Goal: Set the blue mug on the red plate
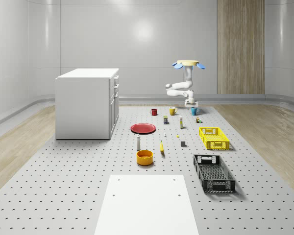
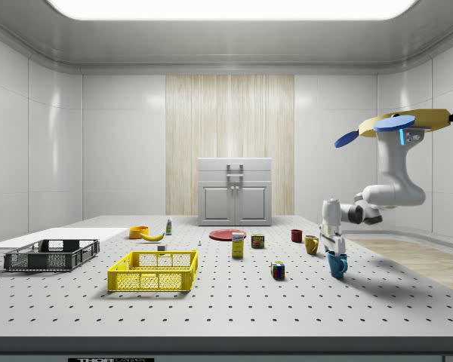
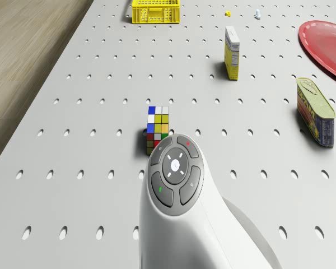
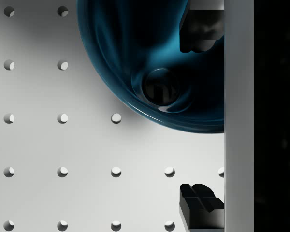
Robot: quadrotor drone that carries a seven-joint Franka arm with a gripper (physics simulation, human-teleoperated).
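- Drone point(image 2: 405, 124) hovering in the air above the blue mug point(image 2: 337, 264), its white arm point(image 2: 392, 188) bending down to it.
- Tool point(image 2: 335, 249) sits right at the mug's top. In the wrist view the tool point(image 4: 201, 118) is spread — one finger point(image 4: 200, 29) sits over the mug's point(image 4: 154, 63) open inside, the other point(image 4: 200, 205) stands off the rim over bare worktop point(image 4: 63, 145), so nothing is pinched.
- Blue mug point(image 1: 193, 111) stands upright on the perforated worktop point(image 1: 63, 186), at the far end of the row of mugs: a yellow mug point(image 1: 172, 110) is just beside it, a dark red mug point(image 1: 154, 112) beyond that.
- Red plate point(image 1: 143, 128) lies well apart from the blue mug, on the side toward the white cabinet point(image 1: 87, 103); nothing rests on it.
- Colour cube point(image 3: 157, 130) is near the blue mug — the drone view shows it just past the arm's wrist point(image 3: 176, 179).
- Yellow box point(image 3: 231, 52) and tin can point(image 3: 316, 112) lie between the blue mug and the red plate point(image 3: 327, 45).
- Yellow crate point(image 2: 154, 271) stands well away from the blue mug, a black crate point(image 2: 51, 254) farther off still.
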